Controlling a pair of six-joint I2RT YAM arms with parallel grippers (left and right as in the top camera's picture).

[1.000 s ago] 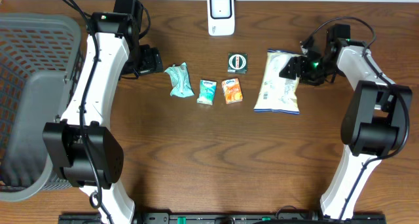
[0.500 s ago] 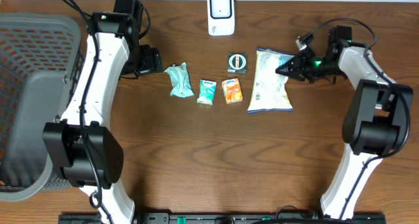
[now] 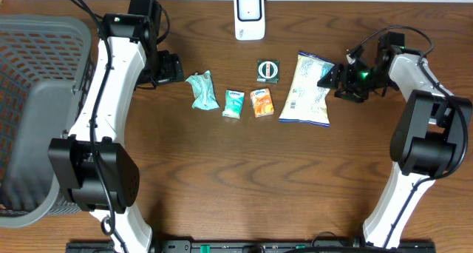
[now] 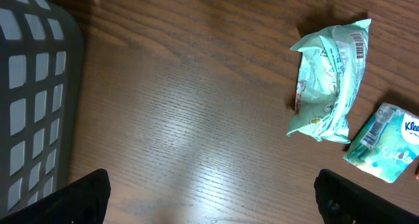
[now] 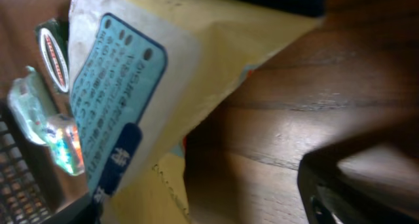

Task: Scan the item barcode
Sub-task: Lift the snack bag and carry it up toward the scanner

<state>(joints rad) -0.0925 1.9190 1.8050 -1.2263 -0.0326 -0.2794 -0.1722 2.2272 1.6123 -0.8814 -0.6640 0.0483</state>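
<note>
Cream-coloured film of the snack bag (image 3: 305, 94) is seen lying flat on the table (image 3: 222, 171), below and to the right of the scanner (image 3: 250, 16). The pick-up step is judged to be in hand: the right gripper (image 3: 331, 78) is set at the bag's right edge with its jaws spread and nothing pinched. A firm closure on that edge is called for next, then a lift toward the scanner with the barcode turned to it. The left gripper (image 4: 209, 201), likewise spread wide and empty, is held near the teal packet (image 4: 330, 80). The bag's blue printed label is shown clearly only by the right wrist view, where no barcode is made out; the scanner is shown only overhead.
</note>
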